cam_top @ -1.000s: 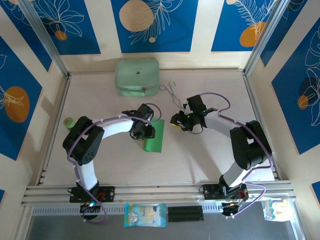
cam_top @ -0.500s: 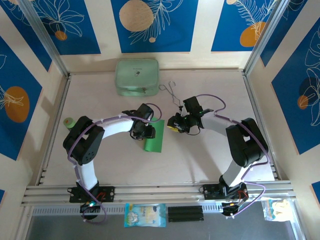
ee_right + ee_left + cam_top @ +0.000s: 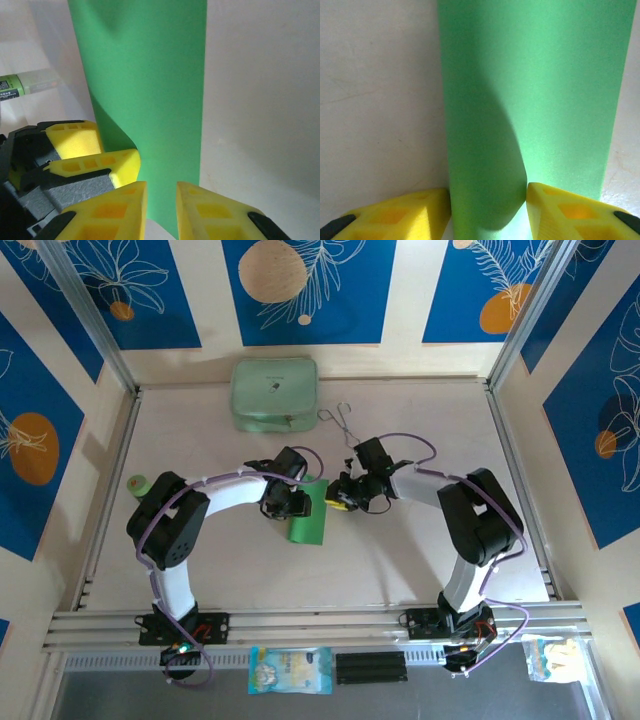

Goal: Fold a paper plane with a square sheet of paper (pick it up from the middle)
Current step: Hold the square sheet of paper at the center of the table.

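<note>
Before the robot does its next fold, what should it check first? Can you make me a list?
1. Is the left gripper holding the square sheet of paper? Ok: the curled fold fills its jaws.
2. Is the paper's edge inside the right gripper? Ok.
3. Is the right gripper clamped? Not ok: a gap shows.
4. Is the fold flat? Not ok: it bulges.
5. Are the wire tongs and mint case out of the way? Ok: both lie apart from the paper.

Bright, even, diffuse light from overhead; shadows on the pale beige tabletop [image 3: 400,560] are faint and soft. Up close, the thin bright green paper sheet [image 3: 545,90] looks grainy and soft, a curved shadow darkening it near the blurred left claw [image 3: 489,215].
</note>
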